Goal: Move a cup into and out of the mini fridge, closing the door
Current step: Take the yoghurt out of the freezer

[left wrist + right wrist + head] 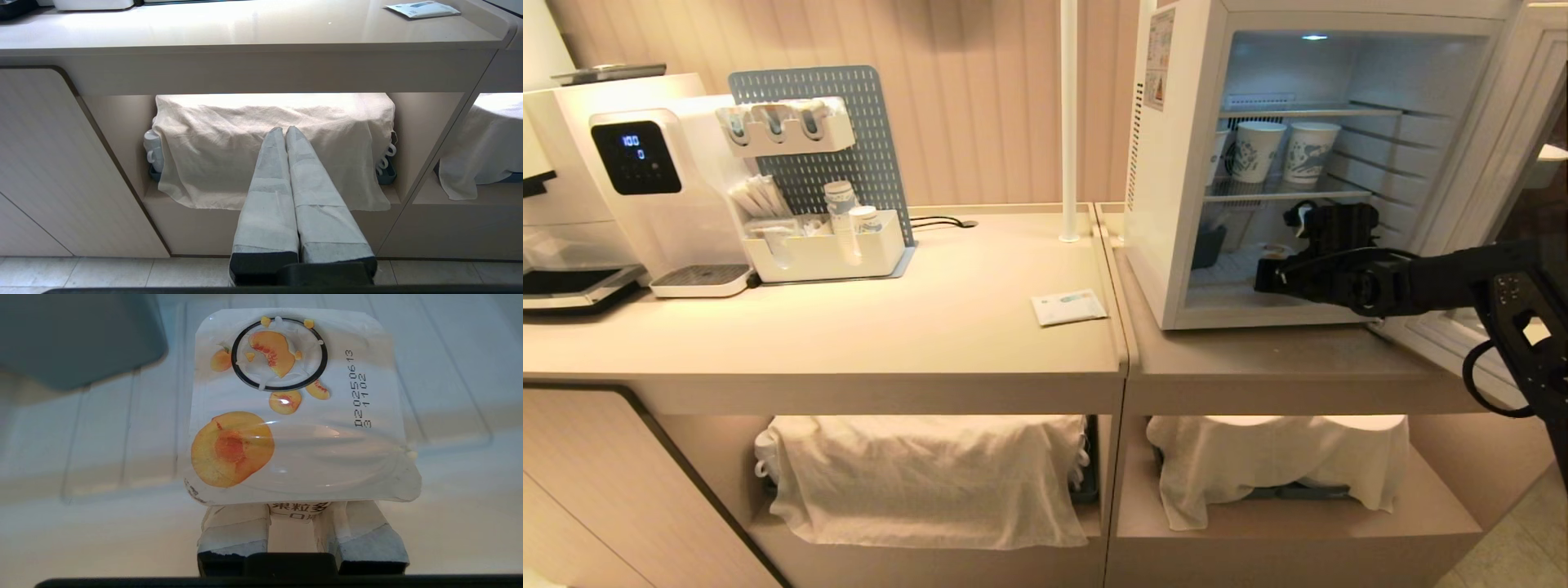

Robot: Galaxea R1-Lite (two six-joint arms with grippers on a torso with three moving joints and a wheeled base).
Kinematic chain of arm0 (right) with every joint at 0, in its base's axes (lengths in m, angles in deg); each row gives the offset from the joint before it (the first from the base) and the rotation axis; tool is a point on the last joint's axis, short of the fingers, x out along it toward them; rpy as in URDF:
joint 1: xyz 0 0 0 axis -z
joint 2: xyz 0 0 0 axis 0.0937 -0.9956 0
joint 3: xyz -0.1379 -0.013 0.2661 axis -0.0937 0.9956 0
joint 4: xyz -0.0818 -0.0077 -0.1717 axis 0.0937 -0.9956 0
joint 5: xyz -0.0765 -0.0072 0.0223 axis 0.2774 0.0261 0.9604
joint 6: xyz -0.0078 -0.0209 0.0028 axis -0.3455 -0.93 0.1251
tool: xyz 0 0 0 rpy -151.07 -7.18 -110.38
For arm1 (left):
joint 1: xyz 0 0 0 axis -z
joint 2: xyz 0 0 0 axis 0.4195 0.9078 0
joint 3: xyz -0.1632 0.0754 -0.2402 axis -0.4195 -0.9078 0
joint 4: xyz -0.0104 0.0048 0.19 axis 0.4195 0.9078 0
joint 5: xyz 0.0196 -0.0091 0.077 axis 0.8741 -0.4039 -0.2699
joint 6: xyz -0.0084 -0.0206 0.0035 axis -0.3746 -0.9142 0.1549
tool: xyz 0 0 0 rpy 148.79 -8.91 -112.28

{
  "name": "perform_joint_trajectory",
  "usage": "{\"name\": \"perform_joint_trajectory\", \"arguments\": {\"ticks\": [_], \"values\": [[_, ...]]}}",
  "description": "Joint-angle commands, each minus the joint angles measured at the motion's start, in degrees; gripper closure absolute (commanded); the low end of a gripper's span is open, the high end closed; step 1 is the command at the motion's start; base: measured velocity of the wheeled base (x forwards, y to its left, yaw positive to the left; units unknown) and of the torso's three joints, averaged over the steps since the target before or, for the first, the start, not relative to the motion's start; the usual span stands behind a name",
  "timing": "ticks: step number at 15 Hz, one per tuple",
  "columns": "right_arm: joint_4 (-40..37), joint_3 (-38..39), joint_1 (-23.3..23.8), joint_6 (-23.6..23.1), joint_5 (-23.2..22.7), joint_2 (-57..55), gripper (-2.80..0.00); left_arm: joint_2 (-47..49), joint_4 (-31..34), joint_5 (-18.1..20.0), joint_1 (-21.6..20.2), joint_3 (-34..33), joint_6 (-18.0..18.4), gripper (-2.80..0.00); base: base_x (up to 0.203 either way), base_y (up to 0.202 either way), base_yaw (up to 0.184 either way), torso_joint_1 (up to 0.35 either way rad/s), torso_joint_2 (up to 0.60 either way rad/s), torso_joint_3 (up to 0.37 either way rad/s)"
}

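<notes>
A tiny yogurt-style cup (296,412) with a wide flat lid printed with peach slices sits between the two padded fingers (235,526) of the right gripper (291,522), just below the overhanging lid. The jaws stand narrow, one on each side of the cup's body and right up against it; whether they already squeeze it cannot be told. The cup rests on the ribbed white floor of the mini fridge (1176,163), in the lowest compartment, under the wire shelf that carries the taller printed paper cups (1282,151). A grey-blue bin (77,335) stands beyond the jaws, off to one side. The grip under the lid looks chosen so that the rim would catch on the fingers and stop the cup from slipping in a lift. The door (1494,139) hangs swung wide on the far side of the right arm, leaving room for the reach. The left gripper (286,134), its fingers pressed together and empty, is parked low before a cloth-draped shelf (269,151) under the counter (245,36)
</notes>
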State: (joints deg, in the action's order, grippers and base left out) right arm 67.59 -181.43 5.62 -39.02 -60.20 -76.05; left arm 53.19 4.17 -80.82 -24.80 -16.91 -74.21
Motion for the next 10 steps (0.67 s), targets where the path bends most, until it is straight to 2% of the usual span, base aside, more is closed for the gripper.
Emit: {"name": "perform_joint_trajectory", "arguments": {"ticks": [1,3,6,10], "values": [[0.1,1.7,0.1,0.3,-0.1,2.9,0.0,0.1,0.0,0.0,0.0,0.0,0.1,0.0,0.0,0.0,0.0,0.0,0.0,0.0],[-1.9,3.8,0.1,0.3,-0.2,5.8,0.0,0.1,0.0,0.0,0.0,0.0,0.0,0.0,0.0,0.0,0.0,0.0,0.0,0.0],[-10.1,7.1,0.1,-0.2,-0.4,11.3,0.0,0.1,0.0,0.0,0.0,0.0,0.1,0.0,0.0,0.0,0.0,0.0,0.0,0.0],[-15.9,14.8,0.0,-0.4,-0.4,20.0,0.0,0.1,0.0,0.0,0.0,0.0,0.0,0.0,0.0,0.0,0.0,0.0,0.0,0.0]]}}
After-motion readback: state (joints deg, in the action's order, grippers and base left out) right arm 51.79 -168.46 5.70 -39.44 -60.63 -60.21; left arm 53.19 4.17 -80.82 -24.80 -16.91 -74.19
